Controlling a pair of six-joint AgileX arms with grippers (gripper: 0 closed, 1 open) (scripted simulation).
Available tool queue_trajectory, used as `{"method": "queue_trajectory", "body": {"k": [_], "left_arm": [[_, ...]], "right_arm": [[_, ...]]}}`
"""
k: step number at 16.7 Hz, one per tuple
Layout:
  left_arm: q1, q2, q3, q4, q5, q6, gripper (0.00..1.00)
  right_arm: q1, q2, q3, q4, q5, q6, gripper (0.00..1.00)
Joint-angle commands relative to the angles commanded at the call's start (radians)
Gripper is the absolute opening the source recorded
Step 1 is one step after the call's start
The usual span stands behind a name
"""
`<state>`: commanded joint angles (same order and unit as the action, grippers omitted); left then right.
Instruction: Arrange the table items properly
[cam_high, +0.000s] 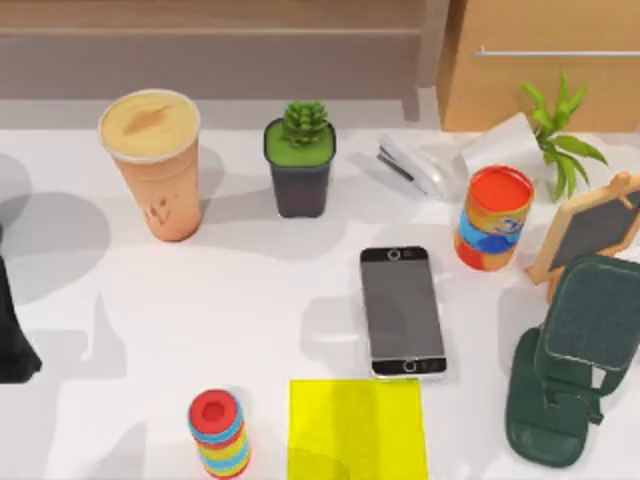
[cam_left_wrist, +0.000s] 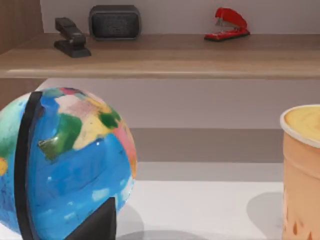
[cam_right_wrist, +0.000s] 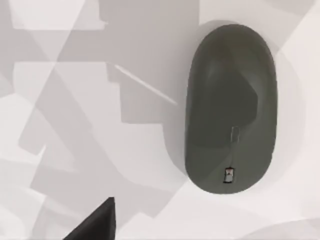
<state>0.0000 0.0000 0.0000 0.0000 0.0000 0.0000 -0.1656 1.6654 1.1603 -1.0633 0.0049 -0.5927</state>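
Though a dark finger tip (cam_right_wrist: 95, 222) edges into the right wrist view, I cannot tell how far that right pincer is open, and it has hold of nothing visible. Beneath it the mouse (cam_right_wrist: 231, 107) lies flat on the white bench (cam_right_wrist: 75, 125): light, rigid, smooth-domed and likely slippery, so I judge its narrow flanks the best hold. The left arm (cam_high: 15, 340) sits parked at the bench's left edge. The smartphone (cam_high: 402, 311) lies flat mid-bench, thin and slick, best pinched across its long edges. The cup (cam_high: 155, 160) stands upright rear left, tall and tippable; grasp low on its body.
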Motion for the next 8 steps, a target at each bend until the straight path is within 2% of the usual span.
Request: {"method": "queue_trajectory", "body": {"k": [4,8], "left_arm": [[0.000,0.000,0.000,0.000,0.000,0.000,1.00],[0.000,0.000,0.000,0.000,0.000,0.000,1.00]], "right_arm": [[-0.002,0.033,-0.048,0.074,0.000,0.003,1.00],[-0.002,0.112,-0.153,0.276,0.000,0.004,1.00]]}}
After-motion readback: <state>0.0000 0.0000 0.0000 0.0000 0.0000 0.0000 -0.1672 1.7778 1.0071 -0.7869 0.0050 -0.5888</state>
